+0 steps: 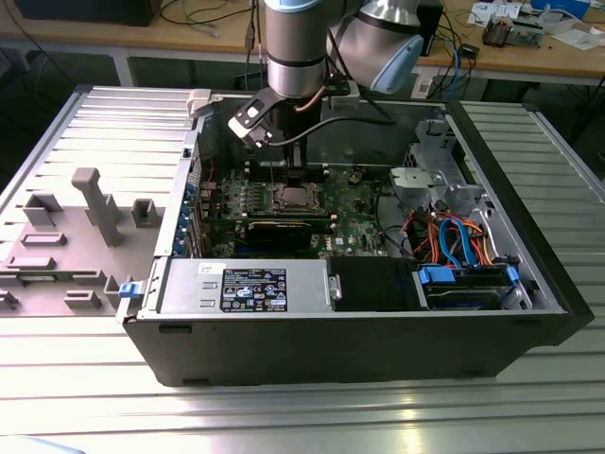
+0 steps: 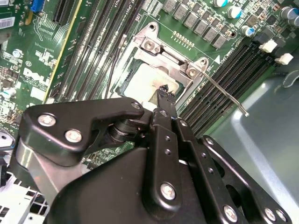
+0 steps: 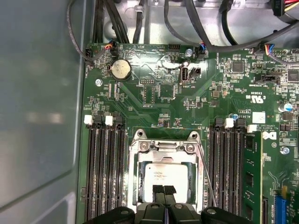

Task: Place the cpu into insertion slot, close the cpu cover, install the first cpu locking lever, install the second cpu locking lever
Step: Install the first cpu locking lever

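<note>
We find the fingers [image 3: 158,192] closed tip-to-tip, gripping nothing, just over the cpu [image 3: 163,175]. The cpu sits in the insertion slot [image 3: 140,136], w/ the cpu cover [image 3: 164,158] down over it.

An open black metal computer case [image 1: 378,340] lies on the ribbed silver counter [image 1: 284,416]. Toward the case's far wall, a green circuit board [image 1: 354,216] carries the square, silver-framed insertion slot [image 1: 295,198]. A silver-and-blue robot arm [image 1: 295,47] hangs over it, with its slim dark end effector [image 1: 289,182] just above the slot. A silver power-supply box [image 1: 246,288] lines the near wall. Grey moulded fixtures [image 1: 95,213] stand by the counter's left edge.
</note>
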